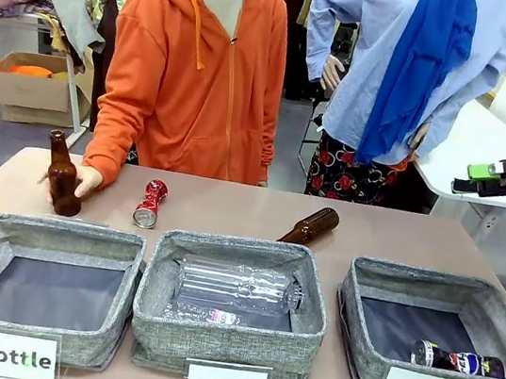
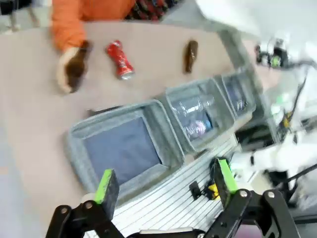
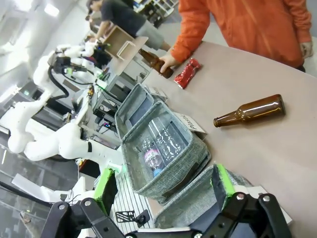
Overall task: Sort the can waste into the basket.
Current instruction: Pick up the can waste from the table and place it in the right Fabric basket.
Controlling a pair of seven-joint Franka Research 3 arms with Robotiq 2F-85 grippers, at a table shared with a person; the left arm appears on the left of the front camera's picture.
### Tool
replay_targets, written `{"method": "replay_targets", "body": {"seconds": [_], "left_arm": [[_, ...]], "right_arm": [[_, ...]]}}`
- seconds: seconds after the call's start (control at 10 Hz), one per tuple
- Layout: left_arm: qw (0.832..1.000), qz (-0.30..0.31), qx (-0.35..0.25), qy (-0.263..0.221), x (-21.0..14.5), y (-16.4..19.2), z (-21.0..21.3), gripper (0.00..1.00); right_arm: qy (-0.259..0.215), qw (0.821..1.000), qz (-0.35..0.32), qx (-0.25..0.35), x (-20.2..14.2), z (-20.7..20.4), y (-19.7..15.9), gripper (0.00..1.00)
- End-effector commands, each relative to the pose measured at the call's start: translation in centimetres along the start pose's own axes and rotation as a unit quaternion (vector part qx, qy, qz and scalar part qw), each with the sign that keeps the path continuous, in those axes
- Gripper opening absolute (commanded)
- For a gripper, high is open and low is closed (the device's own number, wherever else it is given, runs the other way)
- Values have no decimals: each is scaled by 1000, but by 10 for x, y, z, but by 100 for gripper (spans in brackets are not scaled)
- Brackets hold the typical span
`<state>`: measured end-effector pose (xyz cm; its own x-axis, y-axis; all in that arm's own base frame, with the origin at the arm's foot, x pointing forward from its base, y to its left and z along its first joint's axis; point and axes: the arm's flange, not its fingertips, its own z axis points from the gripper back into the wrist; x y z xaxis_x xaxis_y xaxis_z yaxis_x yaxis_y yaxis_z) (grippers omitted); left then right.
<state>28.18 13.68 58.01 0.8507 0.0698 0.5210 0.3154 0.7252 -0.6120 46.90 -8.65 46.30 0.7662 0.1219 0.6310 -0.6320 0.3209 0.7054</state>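
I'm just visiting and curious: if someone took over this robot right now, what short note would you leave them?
The left hand is open and empty, raised near the Bottle basket.
The right hand is open and empty, held up off to the right side.
Done: the dark can lies inside the Can basket.
To do: the red can lies on the table beyond the baskets, close to the person's hand, which is on a brown bottle. It must go into the Can basket.
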Motion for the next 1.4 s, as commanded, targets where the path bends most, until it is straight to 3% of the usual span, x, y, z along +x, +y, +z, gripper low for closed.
{"method": "replay_targets", "body": {"seconds": [0.0, 0.3, 0.6, 0.8, 1.1, 1.3], "left_arm": [[994, 81, 1, -71, -19, 40, 31, 100], [972, 183, -28, -143, -83, 110, 63, 100], [956, 240, -39, -167, -120, 144, 71, 100], [963, 220, -16, -156, -102, 132, 67, 100], [986, 157, 4, -51, -30, 94, 3, 100], [989, 148, 9, -23, -11, 87, -19, 100]], "right_arm": [[0, 1000, 3, -9, -2, -1, 4, 100], [0, 1000, 3, -9, -2, -1, 4, 100], [0, 1000, 3, -9, -2, -1, 4, 100], [0, 1000, 3, -9, -2, -1, 4, 100], [0, 1000, 3, -9, -2, -1, 4, 100], [0, 1000, 3, -9, -2, -1, 4, 100]]}}
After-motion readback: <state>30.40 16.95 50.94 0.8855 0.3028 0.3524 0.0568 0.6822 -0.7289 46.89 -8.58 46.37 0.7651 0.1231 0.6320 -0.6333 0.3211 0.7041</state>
